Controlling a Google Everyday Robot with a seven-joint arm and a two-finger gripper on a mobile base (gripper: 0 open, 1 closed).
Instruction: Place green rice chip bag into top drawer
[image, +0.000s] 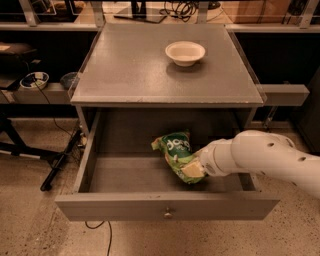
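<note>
The green rice chip bag (176, 149) lies tilted inside the open top drawer (100, 207), right of its middle, with the white lettering facing up. The drawer is pulled out wide, and its brass knob (167, 215) shows on the front panel. My gripper (193, 170) reaches in from the right on the white arm (265, 155). It sits right at the bag's lower right end, touching it, and the wrist and the bag largely hide it.
A white round bowl (185, 52) stands on the grey cabinet top (125, 70), toward the back right. Dark shelves with cables and small items flank the cabinet on the left (35, 80). A stand's black legs (55, 167) lie on the floor at left.
</note>
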